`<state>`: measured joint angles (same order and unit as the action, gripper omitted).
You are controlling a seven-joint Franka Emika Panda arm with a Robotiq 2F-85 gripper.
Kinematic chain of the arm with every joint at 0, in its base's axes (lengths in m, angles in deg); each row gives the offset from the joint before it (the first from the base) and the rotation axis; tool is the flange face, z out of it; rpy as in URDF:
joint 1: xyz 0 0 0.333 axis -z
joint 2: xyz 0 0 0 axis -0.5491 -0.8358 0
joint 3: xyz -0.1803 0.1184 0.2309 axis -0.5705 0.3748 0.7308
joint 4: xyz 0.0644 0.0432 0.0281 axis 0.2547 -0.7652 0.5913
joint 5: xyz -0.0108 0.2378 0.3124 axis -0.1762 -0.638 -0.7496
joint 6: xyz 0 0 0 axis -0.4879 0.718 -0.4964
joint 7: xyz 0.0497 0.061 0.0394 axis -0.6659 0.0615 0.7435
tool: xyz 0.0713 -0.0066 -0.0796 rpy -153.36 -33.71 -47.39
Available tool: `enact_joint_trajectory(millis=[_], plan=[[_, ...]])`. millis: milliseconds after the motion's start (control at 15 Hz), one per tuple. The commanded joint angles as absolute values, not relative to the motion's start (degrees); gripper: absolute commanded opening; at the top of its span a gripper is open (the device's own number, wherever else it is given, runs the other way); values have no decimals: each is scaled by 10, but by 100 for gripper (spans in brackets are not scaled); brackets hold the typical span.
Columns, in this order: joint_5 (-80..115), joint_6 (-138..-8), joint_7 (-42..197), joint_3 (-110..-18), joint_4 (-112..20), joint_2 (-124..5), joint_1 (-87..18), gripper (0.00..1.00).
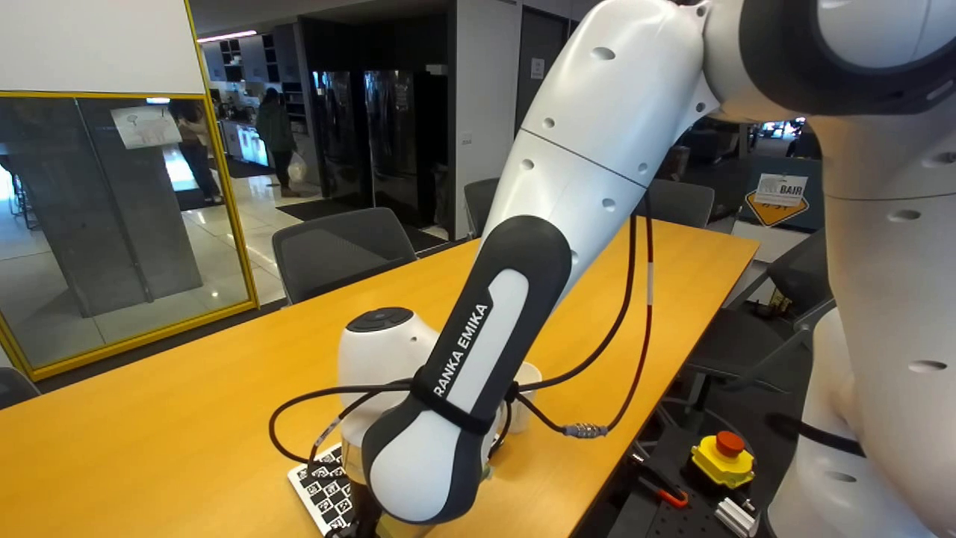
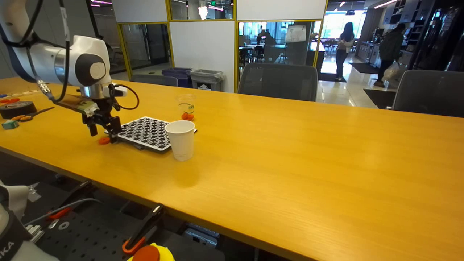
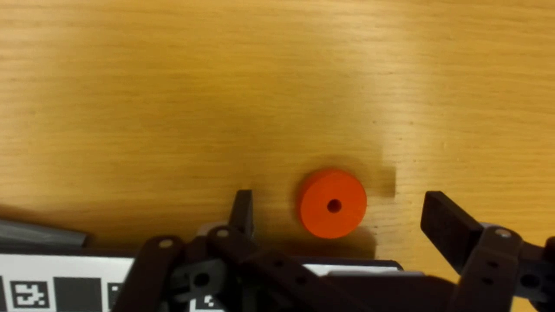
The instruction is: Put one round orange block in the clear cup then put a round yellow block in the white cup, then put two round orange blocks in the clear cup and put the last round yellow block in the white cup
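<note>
Apparently, orange blocks [image 2: 187, 116] are placed in the clear cup [image 2: 186, 103]; lower centre, another block [image 3: 332, 203] is left beneath the parted gripper [image 3: 339, 206]. White cup [image 2: 182, 142] contents are hidden.

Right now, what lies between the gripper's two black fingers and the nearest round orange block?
Both gaps look bare: in the wrist view, only the yellowish wooden table shows between the round orange block and each black finger of the open gripper.

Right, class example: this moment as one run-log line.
gripper: open, framing round orange block in wrist view | block: on table, ungrasped | clear cup: orange pieces at base | white cup: upright, contents hidden
</note>
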<state>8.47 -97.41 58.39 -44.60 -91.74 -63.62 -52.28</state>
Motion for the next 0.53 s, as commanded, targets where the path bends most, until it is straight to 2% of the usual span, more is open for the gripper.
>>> enact_joint_trajectory(millis=[0,200,267,333,467], plan=[[79,-978,581,-457,-903,-646,-539,100],[79,-978,581,-459,-903,-647,-541,100],[80,-978,580,-460,-903,-647,-542,90],[80,-979,580,-460,-903,-647,-542,73],[79,-978,581,-461,-903,-647,-541,56]])
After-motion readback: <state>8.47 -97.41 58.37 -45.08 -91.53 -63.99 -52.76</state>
